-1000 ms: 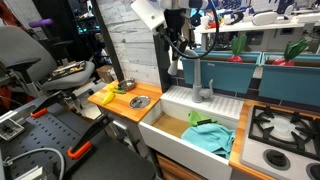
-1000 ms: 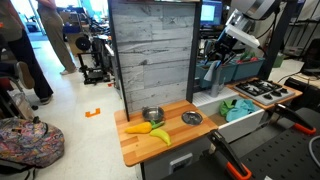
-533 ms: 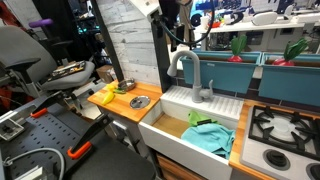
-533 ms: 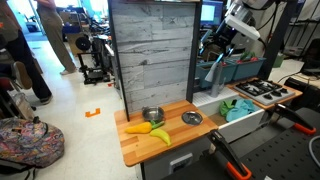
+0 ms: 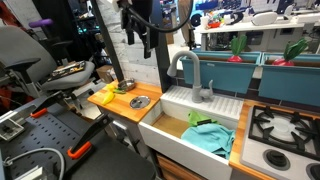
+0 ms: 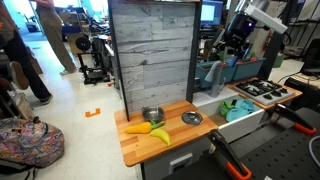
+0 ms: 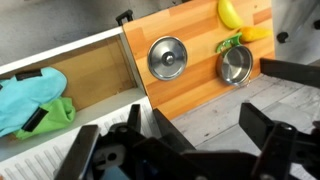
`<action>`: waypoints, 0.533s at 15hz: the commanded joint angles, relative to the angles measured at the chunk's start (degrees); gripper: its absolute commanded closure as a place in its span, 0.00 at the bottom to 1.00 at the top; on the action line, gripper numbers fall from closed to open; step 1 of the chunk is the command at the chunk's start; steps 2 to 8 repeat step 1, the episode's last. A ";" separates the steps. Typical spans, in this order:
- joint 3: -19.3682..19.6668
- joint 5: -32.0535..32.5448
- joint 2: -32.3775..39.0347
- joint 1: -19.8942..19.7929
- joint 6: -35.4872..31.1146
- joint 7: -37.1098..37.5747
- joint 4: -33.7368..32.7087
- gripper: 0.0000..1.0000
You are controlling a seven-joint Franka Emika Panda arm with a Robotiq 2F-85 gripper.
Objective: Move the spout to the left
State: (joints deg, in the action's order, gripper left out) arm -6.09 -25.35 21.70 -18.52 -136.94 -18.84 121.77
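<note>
Sink (image 5: 168, 140) below spout (image 5: 197, 76) — teal cloth (image 5: 212, 138) inside

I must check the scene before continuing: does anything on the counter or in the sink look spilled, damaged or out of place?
Nothing looks spilled or damaged. Only a crumpled teal cloth lies in the sink, with something green beside it; the spout stands upright.

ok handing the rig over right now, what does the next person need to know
The gripper is open and empty, fingers apart, up high above the wooden counter and off the spout.
The spout stands at the back of the sink, its arch pointing toward the counter side.
Done: the swing looks made.
Left: confirm that this side is the wanted left; if not, regrasp the spout and turn it.
</note>
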 commanded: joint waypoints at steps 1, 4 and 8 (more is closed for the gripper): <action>1.99 -0.59 -0.76 2.07 0.39 -0.52 0.70 0.00; 1.99 -0.59 -0.76 2.07 0.39 -0.52 0.70 0.00; 1.99 -0.59 -0.76 2.07 0.39 -0.52 0.70 0.00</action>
